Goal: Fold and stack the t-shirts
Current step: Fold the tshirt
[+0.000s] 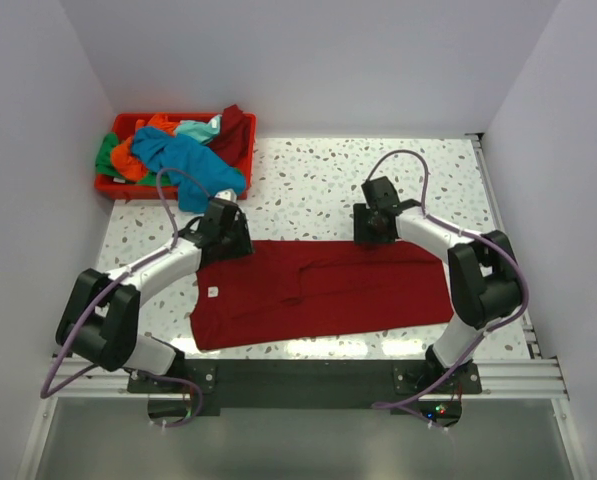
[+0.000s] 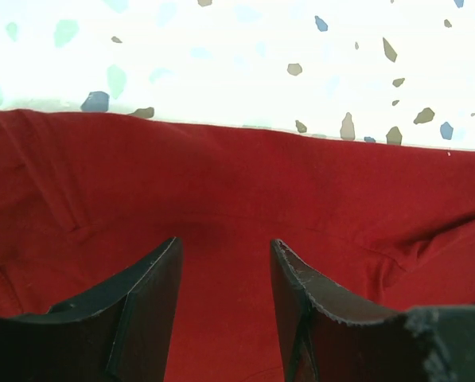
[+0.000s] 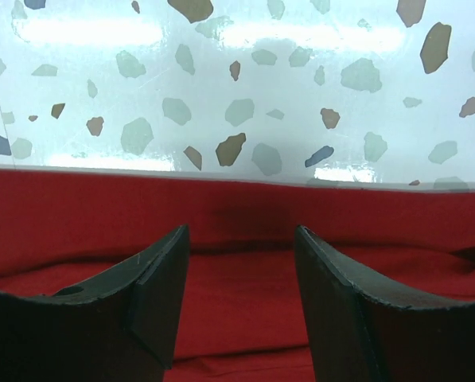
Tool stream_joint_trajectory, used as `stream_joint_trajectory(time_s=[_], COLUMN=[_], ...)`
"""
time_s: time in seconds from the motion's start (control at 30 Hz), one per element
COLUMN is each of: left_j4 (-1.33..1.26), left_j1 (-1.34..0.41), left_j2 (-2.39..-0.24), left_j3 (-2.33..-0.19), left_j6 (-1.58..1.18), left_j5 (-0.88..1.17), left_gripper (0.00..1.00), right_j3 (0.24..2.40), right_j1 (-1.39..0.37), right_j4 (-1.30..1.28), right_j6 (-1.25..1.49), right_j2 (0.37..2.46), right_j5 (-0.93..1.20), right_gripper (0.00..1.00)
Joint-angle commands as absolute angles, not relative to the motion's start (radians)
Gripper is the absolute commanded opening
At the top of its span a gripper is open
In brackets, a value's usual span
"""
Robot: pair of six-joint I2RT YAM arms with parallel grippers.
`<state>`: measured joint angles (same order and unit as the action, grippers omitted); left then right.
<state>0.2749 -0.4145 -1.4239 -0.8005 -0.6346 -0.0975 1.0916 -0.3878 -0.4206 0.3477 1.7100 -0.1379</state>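
Left gripper [image 2: 224,255] and right gripper [image 3: 241,239], both spread, hover over the upper edge of the dark red t-shirt [image 1: 318,292] mid-frame; the fold likely calls next for pinching that edge.

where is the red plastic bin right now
In the top view the red plastic bin sits at the speckled table's far left corner, just beyond the left gripper and the dark red t-shirt.

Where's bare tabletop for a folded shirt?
Free: the table beyond the dark red shirt, right of the red bin. Crowded: the bin's shirt pile, and the shirt's far edge where the left gripper and right gripper are.
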Motion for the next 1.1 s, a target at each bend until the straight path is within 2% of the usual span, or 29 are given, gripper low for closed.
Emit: stream_joint_trajectory(time_s=[0.0, 1.07], left_j4=[0.181, 0.123], left_j1=[-0.410, -0.407], left_j2=[-1.454, -1.536], left_j3=[-0.795, -0.721], left_j6=[-0.632, -0.634], left_j5=[-0.057, -0.067], left_gripper=[0.53, 0.53], right_j3=[1.083, 0.922], right_j1=[-0.390, -0.390], right_j4=[-0.385, -0.429], right_j6=[0.330, 0.362], right_j2=[1.716, 1.580], right_j5=[-0.117, -0.091], right_gripper=[0.58, 0.56])
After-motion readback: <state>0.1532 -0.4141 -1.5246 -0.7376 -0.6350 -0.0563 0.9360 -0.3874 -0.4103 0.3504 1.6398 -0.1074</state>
